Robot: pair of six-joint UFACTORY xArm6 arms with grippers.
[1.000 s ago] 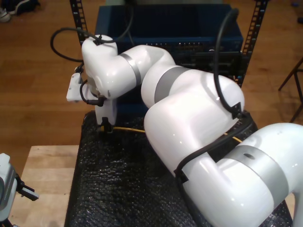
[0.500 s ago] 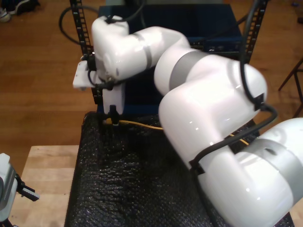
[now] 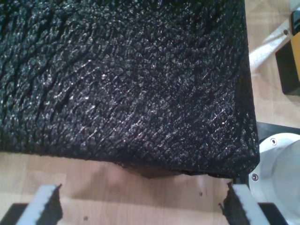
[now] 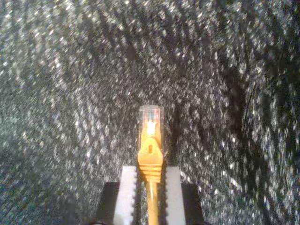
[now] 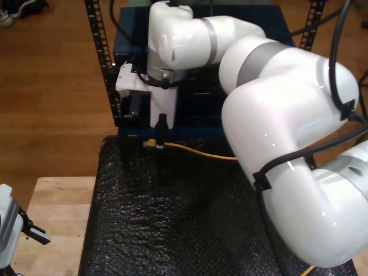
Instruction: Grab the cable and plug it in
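The yellow-orange cable [image 4: 150,154] has a small clear plug at its tip, and my second gripper [image 4: 150,180] is shut on it just behind the plug, over the black mat. In the exterior view, my second gripper [image 5: 161,138] hangs at the mat's far edge, in front of the blue rack unit. From there the cable [image 5: 201,152] trails toward the exterior view's right, under the big white arm. My first gripper [image 3: 143,201] stands open with nothing between its fingers, over bare wood beside the mat. It appears low in the exterior view's left corner [image 5: 31,233].
A black bubble-textured mat [image 5: 172,218] covers most of the wooden table [image 5: 57,207]. Behind it stand a blue rack unit [image 5: 253,23] and black perforated posts [image 5: 100,57]. The bulky white arm fills the exterior view's right. A silver round base [image 3: 281,164] sits near the mat's corner.
My second gripper has lifted slightly and moved toward the exterior view's right with the cable end, closer to the blue rack unit. My first gripper has stayed put.
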